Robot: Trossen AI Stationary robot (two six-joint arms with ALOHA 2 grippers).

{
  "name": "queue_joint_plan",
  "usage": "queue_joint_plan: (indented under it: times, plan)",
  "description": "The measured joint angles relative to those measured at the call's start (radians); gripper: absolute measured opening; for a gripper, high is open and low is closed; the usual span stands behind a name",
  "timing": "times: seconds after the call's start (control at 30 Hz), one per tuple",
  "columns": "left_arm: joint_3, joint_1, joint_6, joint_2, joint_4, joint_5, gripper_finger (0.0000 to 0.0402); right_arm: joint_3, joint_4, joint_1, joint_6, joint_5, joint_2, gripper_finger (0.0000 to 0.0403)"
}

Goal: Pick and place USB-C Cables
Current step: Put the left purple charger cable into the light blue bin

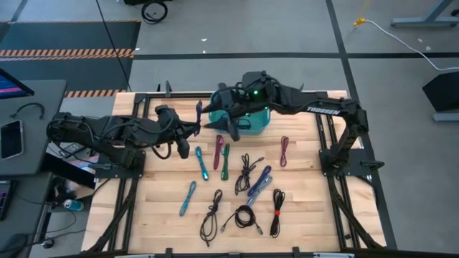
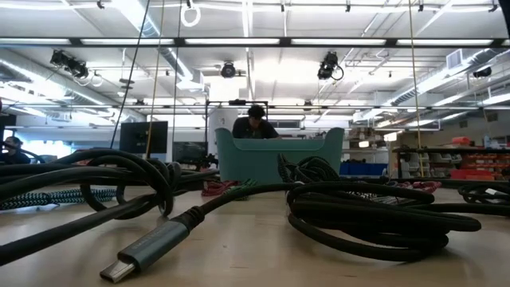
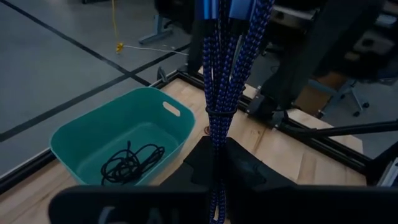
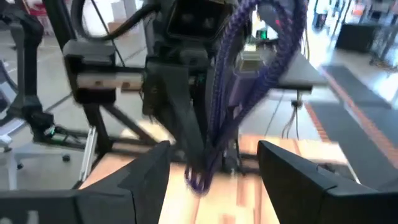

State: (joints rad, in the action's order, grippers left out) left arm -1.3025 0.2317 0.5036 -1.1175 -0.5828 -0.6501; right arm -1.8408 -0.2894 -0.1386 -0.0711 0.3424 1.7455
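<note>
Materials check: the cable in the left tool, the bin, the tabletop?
Blue-purple cable: braided fabric sleeve, going by the woven checker pattern. Teal bin: likely moulded plastic, smooth matte wall with a cut-out handle. Tabletop: wood, pale glued strips with visible seams.

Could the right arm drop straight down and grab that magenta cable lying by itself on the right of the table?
Not straight down: the magenta cable lies alone on bare wood, but the right gripper, open and empty, is not above it.

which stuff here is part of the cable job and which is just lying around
Job:
- blue-purple braided cable, held by the shut left gripper
- open right gripper facing it
- black cable in the teal bin
- loose cables on the table, such as the magenta one

Lying about:
- phone on the side desk
</note>
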Motion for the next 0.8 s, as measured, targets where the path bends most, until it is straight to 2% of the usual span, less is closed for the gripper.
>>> queue_joint_plan:
  times: [0.3, 0.43, 0.53, 0.7, 0.8]
  plan:
    - [0.0, 0.0, -0.003, 0.0, 0.005, 0.0, 0.0019, 0.0, 0.135, 0.0, 0.035, 0.061, 0.039, 0.0244]
    - [0.0, 0.0, -0.003, 0.0, 0.006, 0.0, 0.0019, -0.001, 0.16, -0.002, 0.043, 0.061, 0.038, 0.0223]
    - [0.0, 0.0, -0.003, 0.0, 0.006, 0.001, 0.0019, -0.001, 0.162, -0.002, 0.043, 0.067, 0.038, 0.0176]
    - [0.0, 0.001, -0.003, 0.0, 0.004, 0.007, 0.0019, -0.001, 0.14, -0.003, 0.014, 0.078, 0.038, 0.0033]
    - [0.0, 0.001, -0.003, 0.0, 0.008, 0.006, 0.0019, -0.001, 0.14, -0.008, 0.018, 0.083, 0.038, 0.0025]
